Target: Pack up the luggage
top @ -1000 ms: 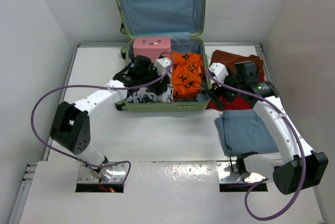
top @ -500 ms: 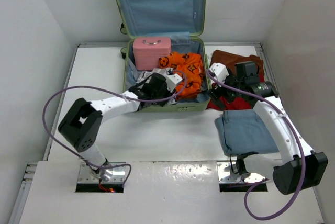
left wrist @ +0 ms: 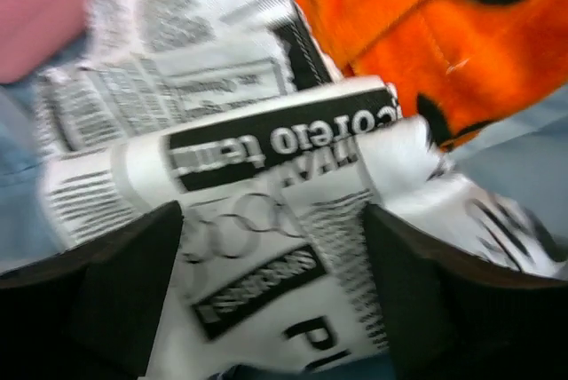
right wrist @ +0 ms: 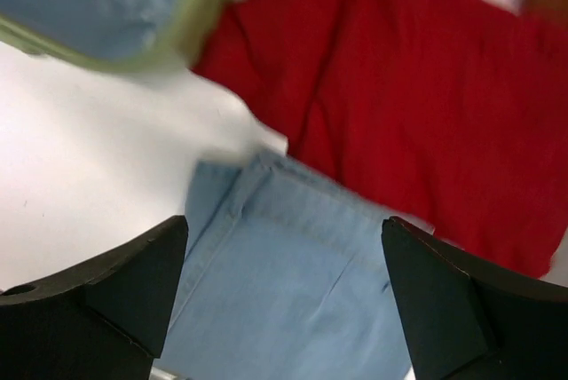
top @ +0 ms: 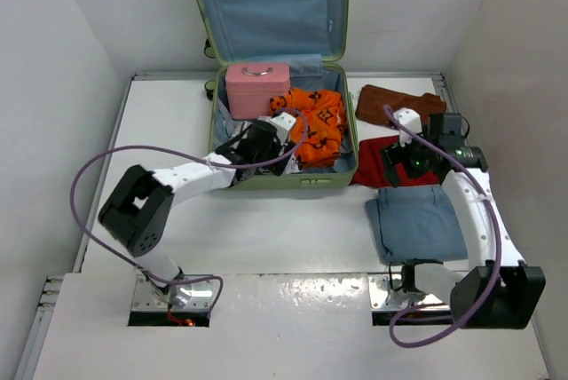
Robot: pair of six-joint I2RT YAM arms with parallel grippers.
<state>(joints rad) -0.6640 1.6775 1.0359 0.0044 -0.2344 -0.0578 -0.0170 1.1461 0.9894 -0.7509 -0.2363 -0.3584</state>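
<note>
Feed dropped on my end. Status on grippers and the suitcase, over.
Left gripper open over newsprint cloth inside. Right gripper open above blue garment. Green suitcase open, part packed. Red cloth outside. Nothing blocking.

Luggage (top: 282,182) is lying on the bench (top: 169,127), small case (top: 257,85) sitting inside at back, folded trousers (top: 415,225) lying to its right.

Only bit I can read is "oreio", on the newsprint-print cloth (left wrist: 266,140) right ahead of my left gripper (left wrist: 275,247).
</note>
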